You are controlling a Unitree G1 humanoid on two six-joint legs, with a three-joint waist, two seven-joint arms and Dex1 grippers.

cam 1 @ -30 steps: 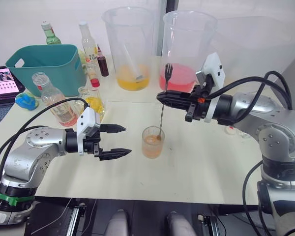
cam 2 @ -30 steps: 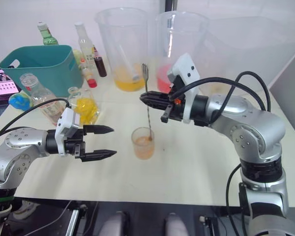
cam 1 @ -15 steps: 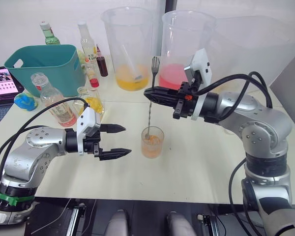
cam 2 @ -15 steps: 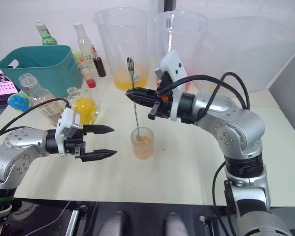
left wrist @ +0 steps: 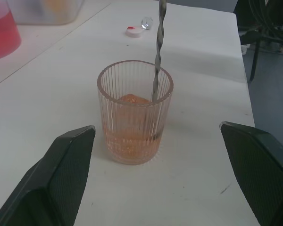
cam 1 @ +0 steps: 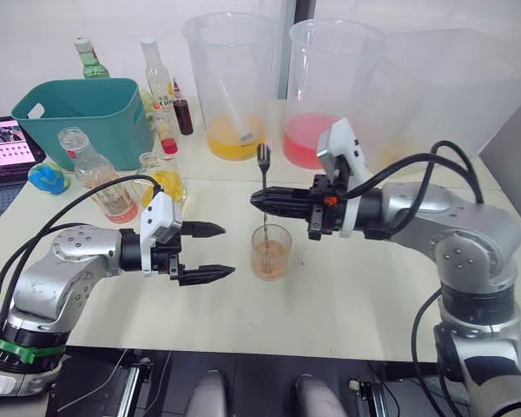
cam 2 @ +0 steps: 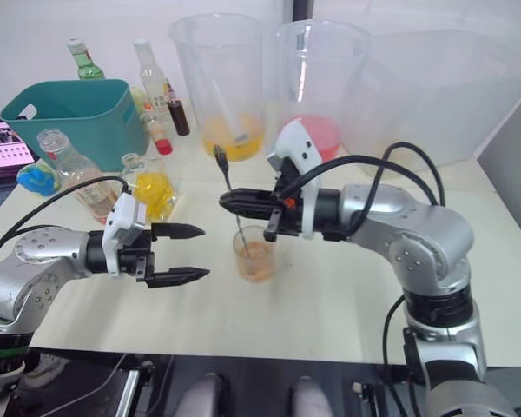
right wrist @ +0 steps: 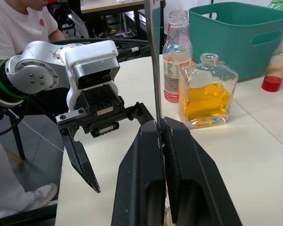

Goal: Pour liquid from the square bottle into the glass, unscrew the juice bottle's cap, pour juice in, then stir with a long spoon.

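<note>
The ribbed glass (cam 1: 270,253) stands mid-table with orange-pink liquid in its lower part. My right gripper (cam 1: 259,198) is shut on the long spoon (cam 1: 263,174), whose twisted shaft runs down into the glass (left wrist: 134,113). Left of the glass, my left gripper (cam 1: 215,252) is open, its fingers level with it and apart from it. The square bottle (right wrist: 206,92), with yellow liquid and an open neck, stands beside the juice bottle (right wrist: 175,56) at the table's left. The juice bottle's cap (left wrist: 132,31) lies on the table beyond the glass.
Two huge beakers stand at the back, one with yellow liquid (cam 1: 230,78), one with pink (cam 1: 330,87). A teal basket (cam 1: 78,117), tall bottles (cam 1: 156,74) and a laptop (cam 1: 4,143) fill the back left. A person in a white shirt (right wrist: 19,28) sits off the table's left side.
My right gripper has carried the spoon leftward and then lower, so the shaft sits deeper in the glass. The left gripper has stayed open beside the glass.
</note>
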